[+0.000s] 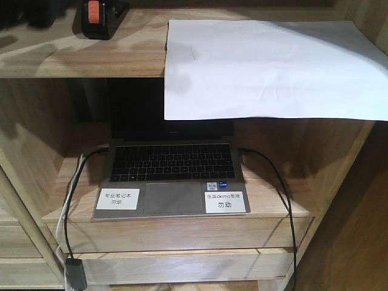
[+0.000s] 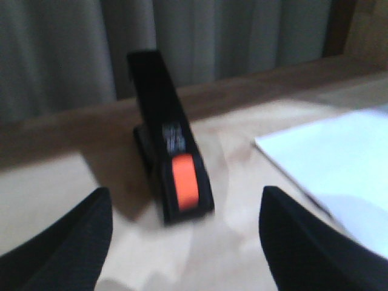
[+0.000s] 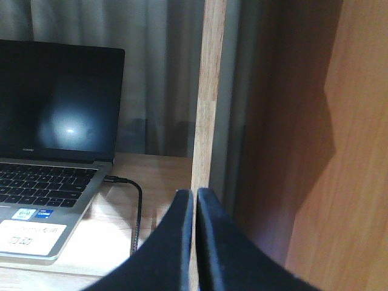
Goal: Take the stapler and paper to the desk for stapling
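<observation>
The black stapler (image 1: 100,18) with its orange-red patch stands on the top shelf at the far left. In the left wrist view the stapler (image 2: 173,163) is just ahead of my left gripper (image 2: 188,242), which is open with nothing between its fingers (image 2: 60,248). The white paper (image 1: 273,66) lies on the same shelf to the right, its front part hanging over the edge; the paper (image 2: 339,176) shows at the right of the left wrist view. My right gripper (image 3: 194,197) is shut and empty, down by the lower shelf. The desk is out of view.
An open laptop (image 1: 173,163) with two white labels sits in the lower compartment; the laptop (image 3: 54,151) is left of my right gripper. Black cables (image 1: 279,188) run from both its sides. A wooden upright (image 3: 209,91) stands straight ahead of the right gripper, with a side panel (image 3: 357,151) at right.
</observation>
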`<state>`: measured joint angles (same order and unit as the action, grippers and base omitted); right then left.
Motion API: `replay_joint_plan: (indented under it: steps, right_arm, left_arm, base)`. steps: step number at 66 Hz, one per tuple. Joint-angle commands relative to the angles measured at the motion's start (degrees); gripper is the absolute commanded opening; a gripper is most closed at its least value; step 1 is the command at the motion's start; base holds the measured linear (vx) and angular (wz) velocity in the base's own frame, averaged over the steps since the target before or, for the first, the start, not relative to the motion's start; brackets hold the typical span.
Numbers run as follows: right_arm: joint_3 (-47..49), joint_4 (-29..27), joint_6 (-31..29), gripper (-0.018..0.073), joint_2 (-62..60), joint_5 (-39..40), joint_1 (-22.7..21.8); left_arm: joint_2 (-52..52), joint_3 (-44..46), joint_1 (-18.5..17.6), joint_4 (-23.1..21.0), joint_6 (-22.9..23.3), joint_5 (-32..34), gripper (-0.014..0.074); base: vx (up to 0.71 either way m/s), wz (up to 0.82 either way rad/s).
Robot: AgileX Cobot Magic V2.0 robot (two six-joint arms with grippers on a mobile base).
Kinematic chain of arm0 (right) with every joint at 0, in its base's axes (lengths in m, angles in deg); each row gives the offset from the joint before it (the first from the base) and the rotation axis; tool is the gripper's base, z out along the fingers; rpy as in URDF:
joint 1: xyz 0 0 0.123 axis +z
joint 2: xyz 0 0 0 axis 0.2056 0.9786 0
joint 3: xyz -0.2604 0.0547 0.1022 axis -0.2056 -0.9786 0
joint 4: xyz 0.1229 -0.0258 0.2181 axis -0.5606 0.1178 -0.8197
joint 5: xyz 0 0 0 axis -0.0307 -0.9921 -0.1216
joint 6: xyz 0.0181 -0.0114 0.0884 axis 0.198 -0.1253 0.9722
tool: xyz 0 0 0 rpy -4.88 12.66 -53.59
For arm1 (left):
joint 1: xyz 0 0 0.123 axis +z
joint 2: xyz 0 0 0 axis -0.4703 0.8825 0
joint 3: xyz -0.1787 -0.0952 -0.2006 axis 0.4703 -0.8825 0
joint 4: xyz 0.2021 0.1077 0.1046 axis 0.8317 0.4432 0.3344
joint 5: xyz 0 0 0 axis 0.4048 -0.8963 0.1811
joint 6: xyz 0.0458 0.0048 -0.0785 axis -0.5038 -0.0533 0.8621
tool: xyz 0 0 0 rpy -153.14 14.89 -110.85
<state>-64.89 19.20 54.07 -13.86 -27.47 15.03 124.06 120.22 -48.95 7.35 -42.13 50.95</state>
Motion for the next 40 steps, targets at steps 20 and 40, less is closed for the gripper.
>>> replay_joint_plan:
  steps: [20, 40]
  right_arm:
    - [-0.2, 0.1, -0.5, -0.0009, -0.8, 4.2, -0.3]
    - [-0.2, 0.1, -0.5, -0.0009, -0.8, 4.2, -0.3]
  left_arm:
    - [17.4, 31.8, -0.3, 2.4, 8.0, -11.1, 0.0501]
    - [27.7, 47.6, -0.3, 2.4, 8.0, -22.5, 0.0553]
  base:
    - [0.00, 0.00]
    - [0.00, 0.00]
